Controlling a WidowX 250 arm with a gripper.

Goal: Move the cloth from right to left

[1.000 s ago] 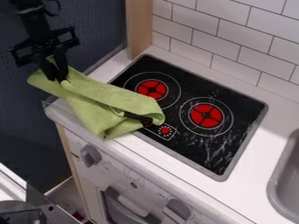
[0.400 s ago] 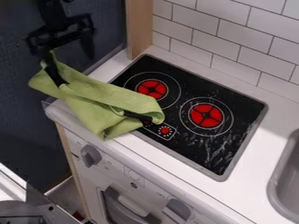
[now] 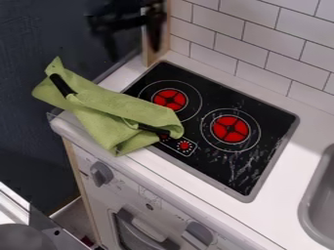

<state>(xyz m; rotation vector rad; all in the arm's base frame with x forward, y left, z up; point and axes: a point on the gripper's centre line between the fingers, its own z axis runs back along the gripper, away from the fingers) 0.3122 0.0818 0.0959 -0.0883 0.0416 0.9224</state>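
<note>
The black gripper (image 3: 132, 40) hangs at the top of the view, up and to the right of the cloth and apart from it. Its two fingers are spread, with nothing between them. The green cloth (image 3: 122, 111) lies crumpled over the counter's left end, and its right part covers the stove's front left corner. A black handle (image 3: 62, 85) rests on the cloth's upper left part, and another black piece (image 3: 154, 129) pokes out near its right end.
The black stovetop (image 3: 215, 158) with two red burners fills the middle of the white counter (image 3: 292, 128). A grey sink (image 3: 320, 200) is at the right edge. A wooden post (image 3: 156, 54) and tiled wall stand behind; oven knobs line the front.
The gripper has let go at the cloth's upper left, opened, and moved up and to the right. The cloth has barely shifted; the black handle on it now shows uncovered.
</note>
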